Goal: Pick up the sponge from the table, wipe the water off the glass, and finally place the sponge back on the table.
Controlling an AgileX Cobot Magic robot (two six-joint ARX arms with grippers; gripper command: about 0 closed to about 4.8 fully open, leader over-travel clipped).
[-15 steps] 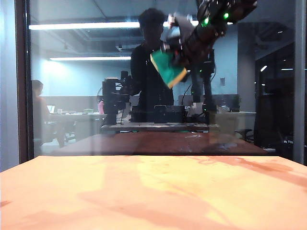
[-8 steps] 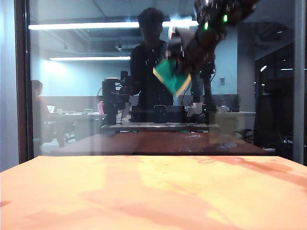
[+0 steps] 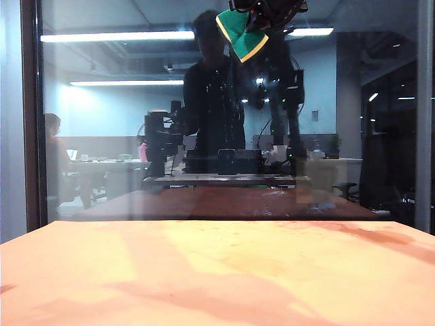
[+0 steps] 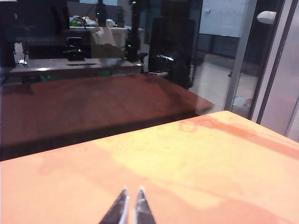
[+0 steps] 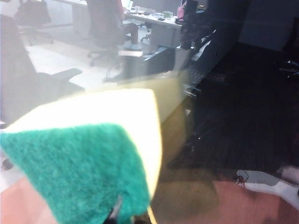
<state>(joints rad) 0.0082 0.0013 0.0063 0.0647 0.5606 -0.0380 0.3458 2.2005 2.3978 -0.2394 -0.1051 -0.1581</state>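
Sponge (image 3: 241, 32) clamped in right gripper (image 3: 262, 10) high against glass (image 3: 102, 122); left gripper (image 4: 130, 205) closed, empty

The right arm reaches up to twelve o'clock in the exterior view, its right gripper (image 3: 262, 15) clamped tight around the sponge (image 3: 241, 30). The left gripper (image 4: 130, 205) hangs low over the table (image 4: 196, 172), fingertips pressed together, holding nothing.
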